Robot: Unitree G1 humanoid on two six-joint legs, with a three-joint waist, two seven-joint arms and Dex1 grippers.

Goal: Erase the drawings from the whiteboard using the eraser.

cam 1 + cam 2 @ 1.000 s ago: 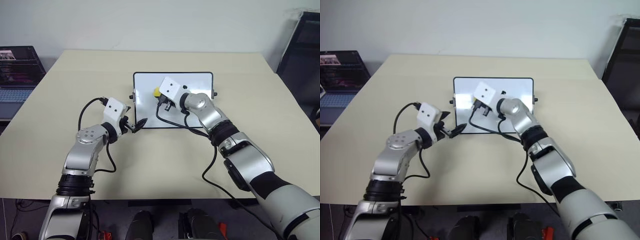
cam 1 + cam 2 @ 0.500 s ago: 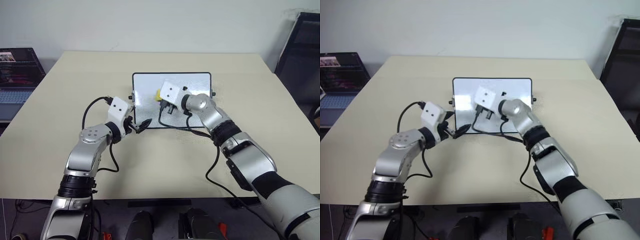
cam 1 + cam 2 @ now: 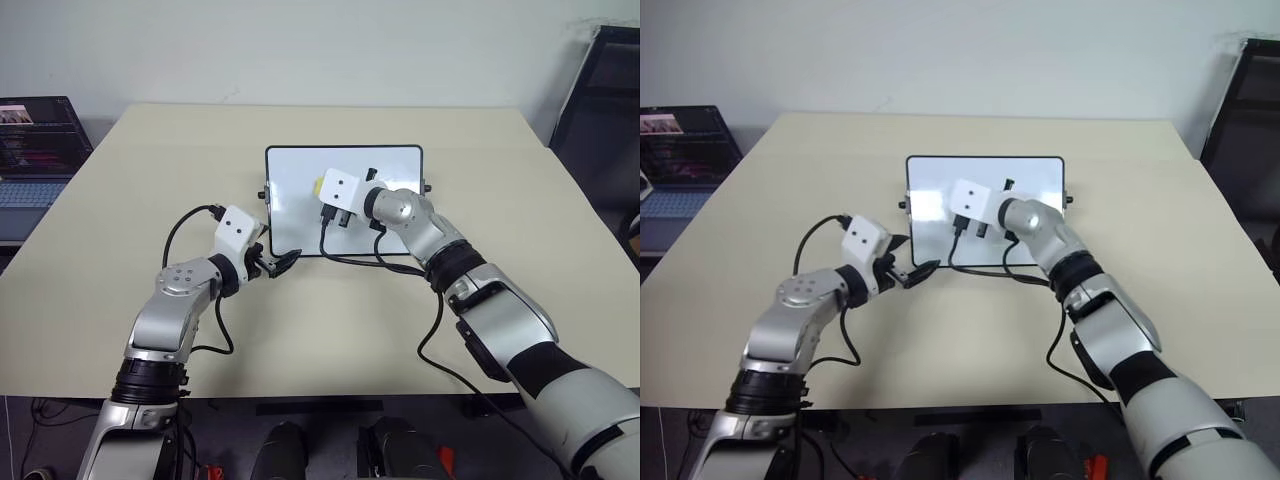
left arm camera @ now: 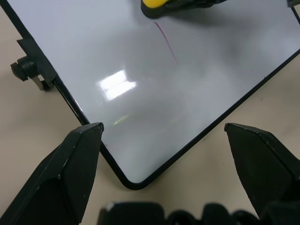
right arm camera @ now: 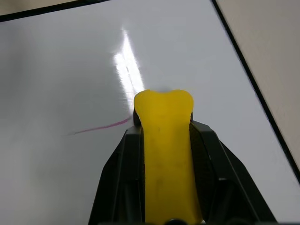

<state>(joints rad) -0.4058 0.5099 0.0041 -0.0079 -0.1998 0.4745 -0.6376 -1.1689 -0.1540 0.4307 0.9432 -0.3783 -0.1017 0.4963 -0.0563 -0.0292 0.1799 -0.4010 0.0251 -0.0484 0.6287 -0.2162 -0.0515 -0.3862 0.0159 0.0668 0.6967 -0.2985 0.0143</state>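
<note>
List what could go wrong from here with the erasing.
1. One thin reddish line remains beside the eraser; a stroke that runs off it would leave the mark.
2. The left gripper is open at the whiteboard corner, its fingers apart on either side and not clamping it; wiping may slide the board.
3. The right gripper is shut on the eraser, which sticks out past the fingers; hard pressing could tilt it.

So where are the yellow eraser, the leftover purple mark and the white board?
Yellow oblong eraser (image 5: pixel 168 154): right wrist view, its top face.
Thin reddish-purple pen mark (image 4: pixel 166 43): left wrist view, mid-stroke.
Glossy black-framed whiteboard (image 3: pixel 395 163): left eye view, bare far corner.
</note>
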